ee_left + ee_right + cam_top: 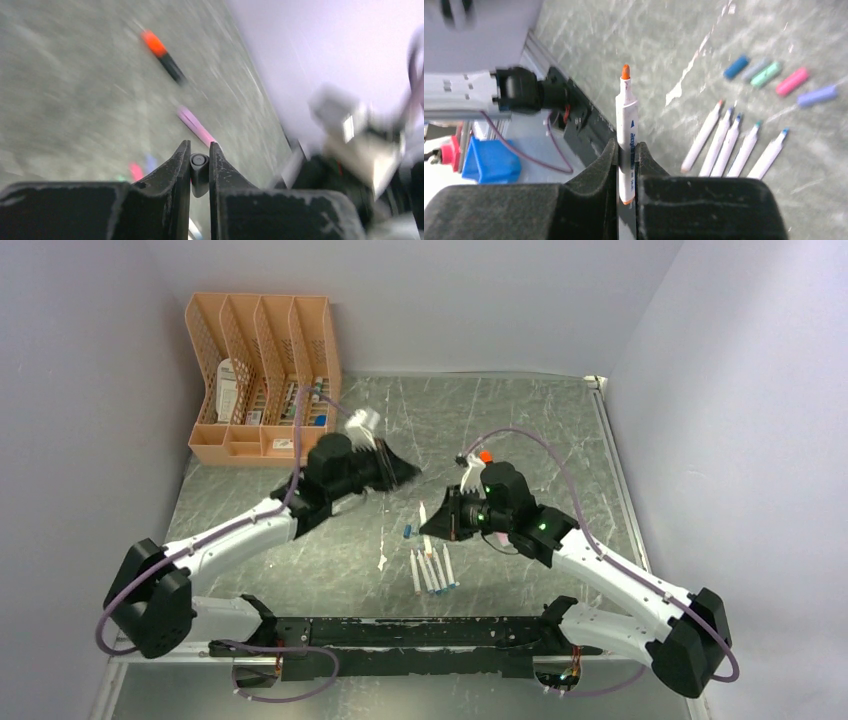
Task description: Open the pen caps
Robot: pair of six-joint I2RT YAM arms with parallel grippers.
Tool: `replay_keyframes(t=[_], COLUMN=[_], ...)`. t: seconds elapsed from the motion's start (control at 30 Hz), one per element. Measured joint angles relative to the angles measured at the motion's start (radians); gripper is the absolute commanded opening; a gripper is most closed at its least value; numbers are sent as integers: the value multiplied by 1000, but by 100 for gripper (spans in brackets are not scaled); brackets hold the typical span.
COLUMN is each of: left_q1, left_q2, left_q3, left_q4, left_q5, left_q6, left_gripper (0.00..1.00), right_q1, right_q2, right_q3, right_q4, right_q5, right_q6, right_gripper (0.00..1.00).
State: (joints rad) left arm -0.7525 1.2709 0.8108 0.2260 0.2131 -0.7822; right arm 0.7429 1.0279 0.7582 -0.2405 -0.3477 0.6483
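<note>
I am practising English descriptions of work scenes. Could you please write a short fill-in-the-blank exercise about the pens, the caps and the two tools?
1. The right tool holds a white marker whose bare tip is ____.
2. On the table lie ____ uncapped white pens in a row.
3. In the right wrist view, the leftmost of the loose caps is ____.
4. The left tool pinches one small dark ____.
Missing words: orange; five; blue; cap.
</note>
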Motion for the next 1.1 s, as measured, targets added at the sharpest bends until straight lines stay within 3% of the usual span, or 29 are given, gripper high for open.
replay_keyframes(t=[0.13, 0.23, 0.47, 0.77, 1.1], left_q1=[248, 358, 358, 349, 343], left_q2=[76, 137, 137, -25, -178], left_q3=[75, 144, 185, -13, -79], left_q4=[36, 47, 48, -38, -124], left_q5=[-49, -63, 45, 188, 215], left_q6=[42, 48, 31, -29, -29], left_gripper=[7, 7, 7, 7, 7], right_q1=[30, 40, 42, 43, 43], right_q2=[-45, -62, -27, 199, 289], right_q3=[-71, -88, -32, 40, -28], right_q4=[-65, -104, -232, -413, -361], right_q5=[-33, -37, 73, 383, 458], right_q6=[35, 52, 33, -3, -5], right_gripper=[0, 0, 0, 0, 0])
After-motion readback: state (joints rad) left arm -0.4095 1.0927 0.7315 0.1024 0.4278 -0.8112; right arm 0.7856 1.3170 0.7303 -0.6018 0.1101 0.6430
